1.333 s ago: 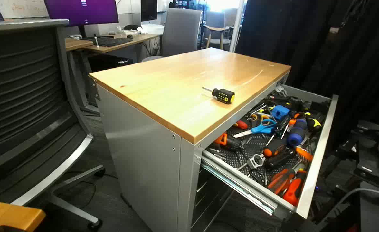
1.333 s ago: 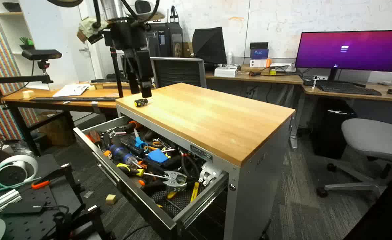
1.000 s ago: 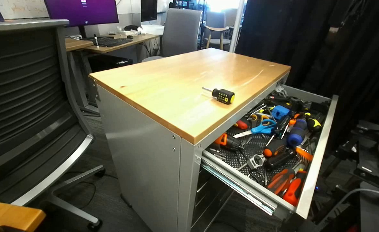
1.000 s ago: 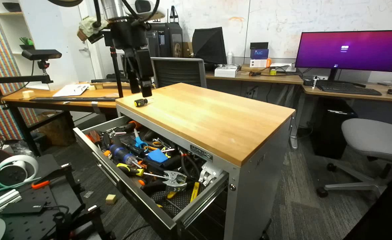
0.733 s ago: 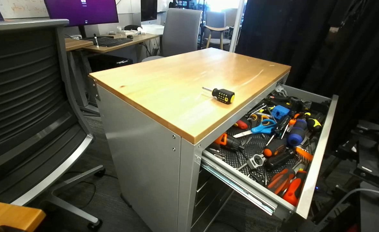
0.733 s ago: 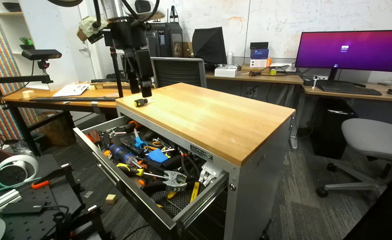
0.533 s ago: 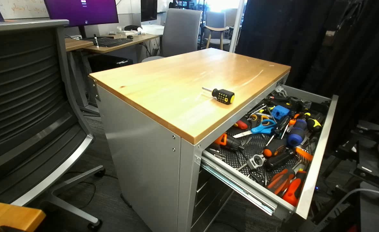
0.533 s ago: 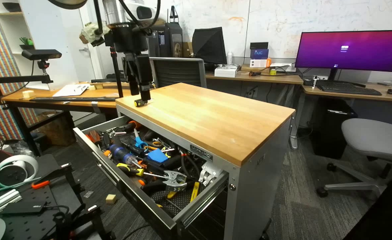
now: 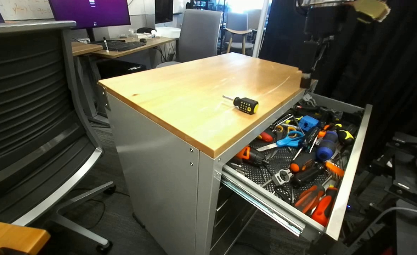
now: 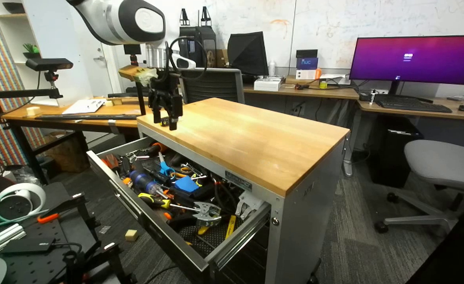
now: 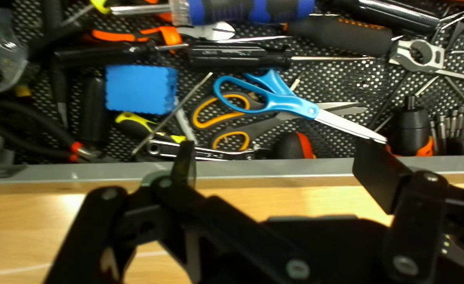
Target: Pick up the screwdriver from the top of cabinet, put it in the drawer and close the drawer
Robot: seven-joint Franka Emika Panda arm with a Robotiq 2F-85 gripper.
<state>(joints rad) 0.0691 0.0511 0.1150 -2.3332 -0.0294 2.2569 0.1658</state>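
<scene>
You have the cabinet (image 9: 158, 156) with its top drawer (image 9: 350, 170) pulled out and crowded with tools: blue scissors (image 11: 291, 103), a blue block (image 11: 141, 90) to their left in the wrist view, and, in an exterior view, a red-handled tool (image 9: 322, 210) by the near right corner. A black chair (image 9: 27, 117) stands left of the cabinet there, and a desk (image 9: 155, 43) with a monitor (image 9: 91, 12) is farther back.

Your claw (image 11: 275, 156) is released, its fingers (image 11: 377, 175) spread apart at the edge between drawer and surface (image 9: 201, 88); you cannot tell how high they hang. The screwdriver (image 9: 246, 105) lies on its side on the surface, near the drawer-side edge. In an exterior view, the fingers partly hide the screwdriver (image 10: 164, 122). In the wrist view, its dotted handle (image 11: 448, 245) shows at the near right, half covered by the claw and outside the gap between the fingers.
</scene>
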